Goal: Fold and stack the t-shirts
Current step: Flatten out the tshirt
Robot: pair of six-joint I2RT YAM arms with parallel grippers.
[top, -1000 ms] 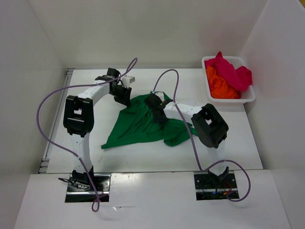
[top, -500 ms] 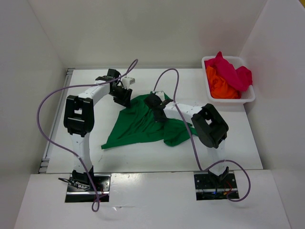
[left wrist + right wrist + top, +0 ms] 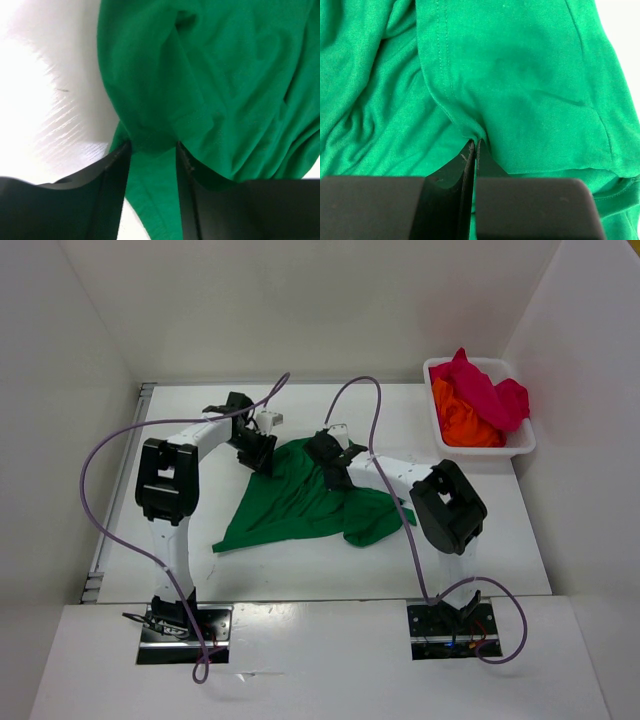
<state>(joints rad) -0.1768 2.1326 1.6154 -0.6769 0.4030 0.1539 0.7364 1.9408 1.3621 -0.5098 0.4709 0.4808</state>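
The green t-shirt [image 3: 305,502] lies crumpled and spread across the middle of the table [image 3: 480,540]; the left gripper [image 3: 152,149] is closing on a bunched fold at the shirt's far-left edge, cloth filling the gap between its fingers; the right gripper [image 3: 474,144] pinches a thin seamed fold near the shirt's far middle, its fingers almost meeting. The orange t-shirt [image 3: 460,422] and the magenta-red t-shirt [image 3: 488,390] sit heaped in the white basket [image 3: 522,445] at the table's far right corner, well apart from the green one; the magenta-red one lies on top and hangs over the rim.
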